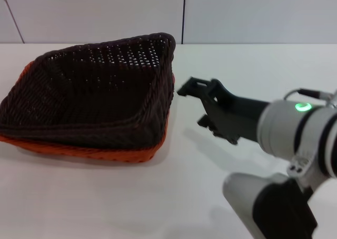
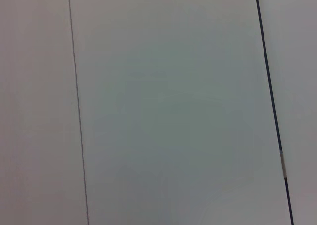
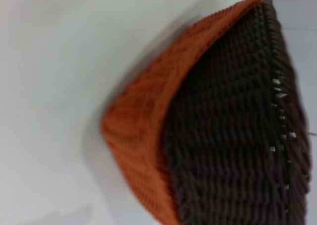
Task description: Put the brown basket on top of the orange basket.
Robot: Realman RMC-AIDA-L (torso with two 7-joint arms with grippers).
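Observation:
The brown basket [image 1: 100, 86] sits inside the orange basket [image 1: 105, 153] at the left of the white table, skewed, with its far right corner raised. Only the orange rim and lower wall show beneath it. My right gripper [image 1: 192, 106] hovers just right of the baskets, apart from them, open and empty. The right wrist view shows the orange basket's wall [image 3: 138, 136] with the brown basket [image 3: 228, 126] nested in it. My left gripper is out of view; the left wrist view shows only wall panels.
The white table [image 1: 174, 197] spreads in front of and to the right of the baskets. A pale panelled wall [image 1: 237, 12] stands behind. My right arm's grey body [image 1: 284, 197] fills the near right corner.

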